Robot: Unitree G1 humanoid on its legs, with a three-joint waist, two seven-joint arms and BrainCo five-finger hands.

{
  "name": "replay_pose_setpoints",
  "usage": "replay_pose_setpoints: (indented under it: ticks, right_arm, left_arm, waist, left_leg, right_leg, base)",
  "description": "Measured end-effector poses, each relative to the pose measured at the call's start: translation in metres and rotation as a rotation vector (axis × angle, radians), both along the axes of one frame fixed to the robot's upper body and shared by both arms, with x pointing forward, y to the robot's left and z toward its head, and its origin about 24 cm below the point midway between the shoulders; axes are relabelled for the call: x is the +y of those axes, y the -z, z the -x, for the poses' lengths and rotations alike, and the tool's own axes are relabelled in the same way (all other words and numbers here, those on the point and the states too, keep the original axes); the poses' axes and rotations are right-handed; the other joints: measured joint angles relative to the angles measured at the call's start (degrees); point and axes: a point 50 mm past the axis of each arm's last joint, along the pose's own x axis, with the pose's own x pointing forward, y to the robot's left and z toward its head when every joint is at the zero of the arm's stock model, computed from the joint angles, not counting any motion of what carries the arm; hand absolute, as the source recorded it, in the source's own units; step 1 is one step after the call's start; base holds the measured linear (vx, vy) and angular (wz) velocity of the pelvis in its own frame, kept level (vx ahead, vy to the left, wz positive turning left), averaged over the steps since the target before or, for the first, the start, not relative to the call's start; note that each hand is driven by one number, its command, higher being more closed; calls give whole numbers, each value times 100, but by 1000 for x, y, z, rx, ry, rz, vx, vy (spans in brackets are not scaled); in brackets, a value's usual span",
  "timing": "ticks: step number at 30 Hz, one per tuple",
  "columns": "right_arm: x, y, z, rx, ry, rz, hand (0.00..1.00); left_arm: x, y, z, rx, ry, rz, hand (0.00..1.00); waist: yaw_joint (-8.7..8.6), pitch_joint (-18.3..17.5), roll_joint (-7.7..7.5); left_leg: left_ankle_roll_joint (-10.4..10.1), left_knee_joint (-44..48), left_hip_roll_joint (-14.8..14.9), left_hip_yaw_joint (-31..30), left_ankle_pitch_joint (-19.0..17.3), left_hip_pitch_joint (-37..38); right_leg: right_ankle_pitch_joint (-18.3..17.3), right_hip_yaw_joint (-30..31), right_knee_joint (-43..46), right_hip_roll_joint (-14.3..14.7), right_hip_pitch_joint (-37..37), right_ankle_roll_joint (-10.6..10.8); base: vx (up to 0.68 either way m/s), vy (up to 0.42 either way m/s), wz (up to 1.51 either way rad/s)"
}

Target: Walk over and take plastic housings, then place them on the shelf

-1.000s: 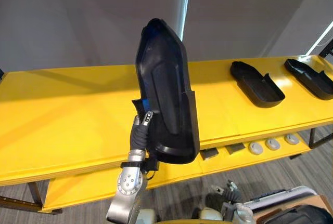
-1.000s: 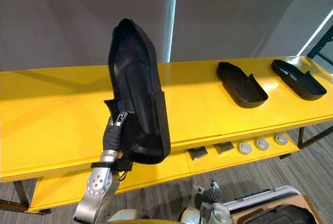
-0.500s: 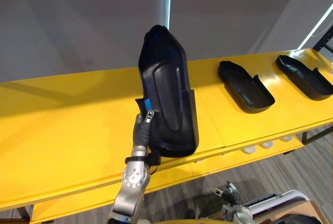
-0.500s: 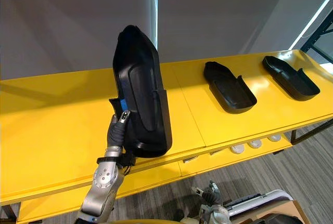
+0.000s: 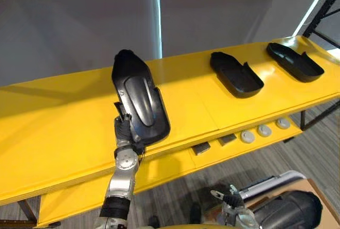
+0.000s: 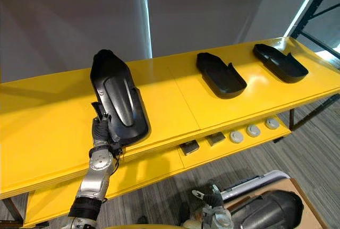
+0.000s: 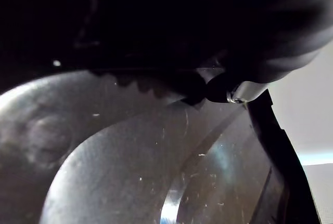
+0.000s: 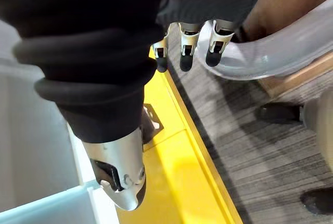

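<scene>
My left hand (image 5: 123, 129) is shut on the near end of a long black plastic housing (image 5: 139, 104). The housing lies low and slightly tilted over the yellow top shelf (image 5: 64, 128), its far tip pointing towards the wall. Whether it rests on the board I cannot tell. In the left wrist view its scuffed dark surface (image 7: 130, 172) sits right under a dark fingertip (image 7: 229, 86). My right hand (image 8: 187, 47) hangs beside the shelf's edge with straight fingers, holding nothing.
Two more black housings (image 5: 235, 75) (image 5: 295, 61) lie further right on the top shelf. The lower shelf carries small dark blocks (image 5: 201, 148) and round grey discs (image 5: 263, 130). A cardboard box with a black part (image 5: 289, 210) stands on the floor at the lower right.
The housing has swung from standing upright down to lying low over the top shelf, and my left hand has dropped with it. The camera has also shifted.
</scene>
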Motion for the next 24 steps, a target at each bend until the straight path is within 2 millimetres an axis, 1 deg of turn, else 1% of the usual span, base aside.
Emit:
replay_pose_setpoints:
  ticks: [5, 6, 8, 11, 12, 13, 15, 17, 20, 24]
  right_arm:
    - [1, -1, -4, -12, -8, -4, 0]
    - [1, -2, -4, -13, -10, -7, 0]
    - [1, -2, -5, -15, -15, -12, 0]
    - [1, -2, -6, -17, -17, -14, 0]
    - [2, -2, -7, -21, -18, -14, 0]
    - [3, -4, -11, -31, -20, -15, 0]
    - [3, -5, -14, -39, -22, -16, 0]
    - [3, -6, -17, -48, -23, -15, 0]
    - [3, -9, -24, -69, -28, -14, 0]
    - [3, -10, -26, -76, -29, -13, 0]
  left_arm:
    - [3, -7, -15, -3, -28, -34, 100]
    - [3, -10, -18, -5, -30, -43, 0]
    - [6, -14, -23, -10, -49, -49, 0]
    - [12, -22, -31, -26, -82, -57, 0]
    - [15, -25, -34, -35, -100, -60, 0]
    - [19, -30, -37, -42, -112, -73, 0]
    - [18, -39, -44, -65, -117, -85, 0]
    - [18, -43, -47, -77, -131, -85, 0]
    - [22, -44, -46, -82, -164, -81, 0]
    - [26, -47, -47, -96, -200, -73, 0]
  waist:
    - [-51, 4, -8]
    - [-65, 4, -8]
    - [-72, 4, -8]
    - [-91, 9, -7]
    - [-158, 15, -10]
    - [-185, 36, -19]
    - [-206, 102, -47]
    - [-223, 125, -66]
    - [-302, 136, -64]
    - [-307, 253, -65]
  left_leg:
    - [-40, -149, 4, 0, 26, -52]
    - [-48, -148, 7, 0, 31, -70]
    - [-58, -147, 10, 5, 40, -78]
    - [-42, -115, 10, 10, 81, -89]
    - [-13, -113, 8, 3, 99, -90]
    - [0, -112, 3, 10, 107, -84]
    - [12, -110, -4, 7, 106, -86]
    - [25, -110, -5, 2, 98, -86]
    - [41, -109, -10, -5, 87, -81]
    - [44, -109, -11, -12, 89, -59]
  right_leg:
    - [1, 23, -2, 20, -112, 2]
    - [13, 43, -1, 29, -132, 17]
    - [50, 77, 0, 43, -155, 52]
    - [75, 152, 8, 68, -195, 21]
    - [114, 148, 19, 69, -194, -33]
    - [117, 154, 19, 68, -194, -35]
    - [119, 155, 18, 65, -194, -36]
    - [119, 156, 18, 65, -192, -37]
    - [120, 159, 17, 64, -186, -36]
    - [122, 171, 13, 63, -163, -39]
  base:
    - [-11, -3, -2]
    - [47, 11, -5]
    - [50, 12, -8]
    - [90, 25, -15]
    - [86, 29, -3]
    - [77, 29, -3]
    - [45, 27, -2]
    - [17, 15, 0]
    - [0, 0, 0]
    - [-21, 5, 0]
